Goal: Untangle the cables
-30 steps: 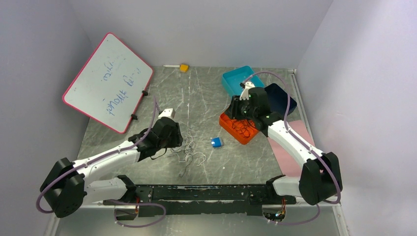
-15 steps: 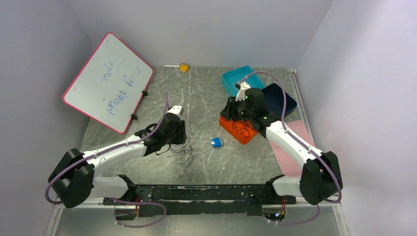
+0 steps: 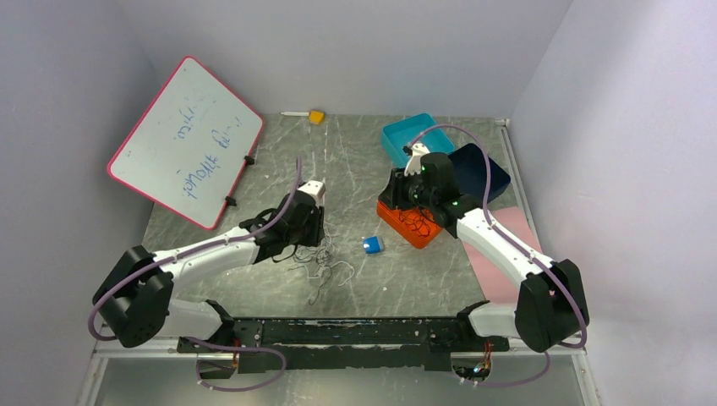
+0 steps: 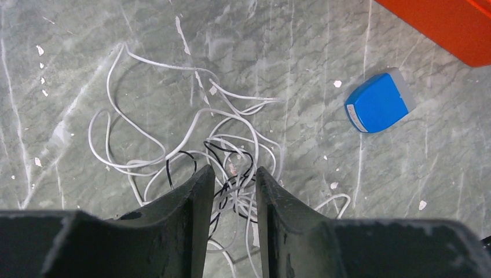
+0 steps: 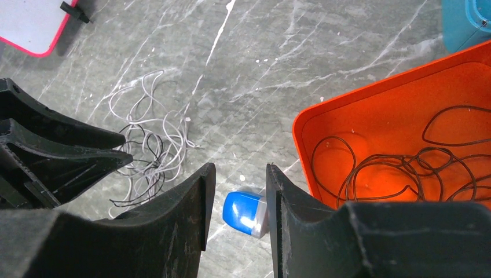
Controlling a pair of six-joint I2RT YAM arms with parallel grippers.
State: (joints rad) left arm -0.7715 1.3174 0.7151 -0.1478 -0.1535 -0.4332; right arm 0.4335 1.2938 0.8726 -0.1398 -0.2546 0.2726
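Observation:
The cables (image 4: 228,152) are a loose tangle of whitish-grey and black wires on the grey table. They also show in the top view (image 3: 328,264) and the right wrist view (image 5: 150,156). My left gripper (image 4: 231,171) is open and empty, just above the near part of the tangle, with wires showing through the gap; in the top view the left gripper (image 3: 314,241) sits at the tangle's left edge. More dark cables (image 5: 382,162) lie in an orange tray (image 3: 423,237). My right gripper (image 5: 239,171) is open and empty, held above the table by the tray's left rim.
A small blue object (image 3: 372,244) lies between the tangle and the orange tray. A teal bin (image 3: 414,135) and a dark blue bin (image 3: 482,169) stand behind the tray. A whiteboard (image 3: 186,139) leans at the left. A pink sheet (image 3: 499,262) lies at the right, and a yellow block (image 3: 316,117) at the back.
My left arm has reached forward and to the right, bringing its open gripper over the tangle. My right arm shifted slightly at first, then held still.

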